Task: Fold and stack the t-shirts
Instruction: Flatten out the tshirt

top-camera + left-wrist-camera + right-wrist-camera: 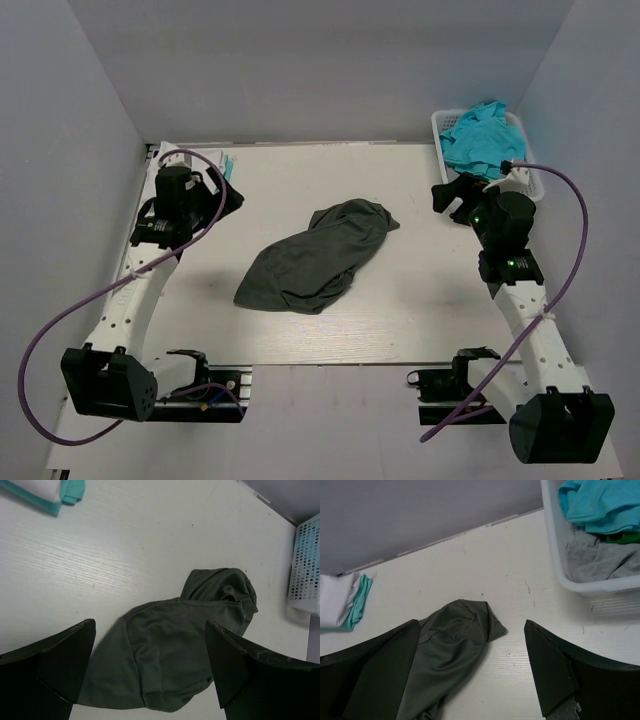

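One charcoal t-shirt (318, 256); one white t-shirt (335, 600); one folded teal t-shirt (361, 597); one basket (600, 587).

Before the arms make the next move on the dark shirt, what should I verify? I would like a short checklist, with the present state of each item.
1. Left gripper open and empty: ok.
2. Right gripper open and empty: ok.
3. Dark shirt lies free on the table, nothing on top of it: ok.
4. Dark shirt spread flat for folding: not ok, it is crumpled.
5. Where its sleeves lie: cannot tell, they are lost in the folds.
6. Folded stack apart from the dark shirt: ok.
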